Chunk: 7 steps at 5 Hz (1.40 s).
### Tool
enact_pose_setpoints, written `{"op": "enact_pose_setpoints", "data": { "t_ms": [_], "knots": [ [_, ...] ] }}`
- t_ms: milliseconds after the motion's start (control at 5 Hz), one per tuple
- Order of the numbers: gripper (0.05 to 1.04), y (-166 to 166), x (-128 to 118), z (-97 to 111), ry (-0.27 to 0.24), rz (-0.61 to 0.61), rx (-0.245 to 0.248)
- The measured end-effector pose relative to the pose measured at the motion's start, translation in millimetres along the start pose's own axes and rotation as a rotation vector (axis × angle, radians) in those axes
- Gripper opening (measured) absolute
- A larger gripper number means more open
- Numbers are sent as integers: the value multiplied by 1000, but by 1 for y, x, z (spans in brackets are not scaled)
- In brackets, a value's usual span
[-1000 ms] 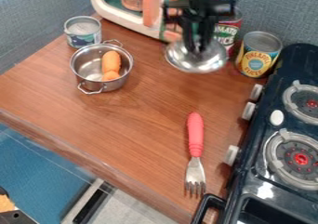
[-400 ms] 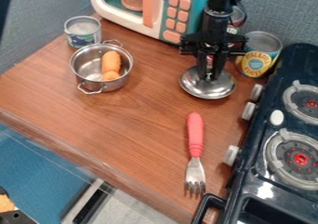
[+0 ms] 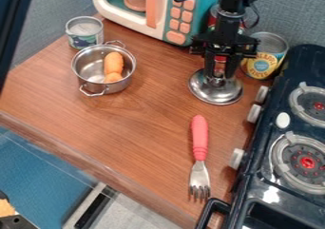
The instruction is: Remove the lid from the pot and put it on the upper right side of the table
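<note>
The lid (image 3: pixel 219 96) rests on the worktop (image 3: pixel 143 121) at the upper right of the frame, knob upward, rim near the stove (image 3: pixel 257 187). The gripper (image 3: pixel 219 77) hangs upright over it, fingers parted modestly around the knob, seemingly without a grip; that straddle suits a straight lift away. The pot (image 3: pixel 100 87) sits uncovered at upper left, exposing the orange toy food (image 3: pixel 113 62). Placement looks done; a sideways move could nudge the lid.
</note>
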<state>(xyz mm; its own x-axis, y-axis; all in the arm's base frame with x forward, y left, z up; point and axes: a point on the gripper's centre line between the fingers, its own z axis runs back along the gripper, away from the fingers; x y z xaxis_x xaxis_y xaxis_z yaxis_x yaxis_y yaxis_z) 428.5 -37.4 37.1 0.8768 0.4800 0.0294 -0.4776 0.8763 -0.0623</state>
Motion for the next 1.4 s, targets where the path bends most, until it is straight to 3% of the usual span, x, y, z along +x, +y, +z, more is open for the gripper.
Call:
{"op": "enact_pose_setpoints", "data": {
  "t_ms": [200,400,600,800,1400],
  "knots": [
    [937,0,-1,-1,5,-5,3],
    [1009,-1,-8,-5,37,-2,-10],
    [1004,6,-5,20,-22,38,-41],
    [1000,26,5,46,-91,90,-107],
    [1000,25,5,48,-95,80,-110]
  ]
}}
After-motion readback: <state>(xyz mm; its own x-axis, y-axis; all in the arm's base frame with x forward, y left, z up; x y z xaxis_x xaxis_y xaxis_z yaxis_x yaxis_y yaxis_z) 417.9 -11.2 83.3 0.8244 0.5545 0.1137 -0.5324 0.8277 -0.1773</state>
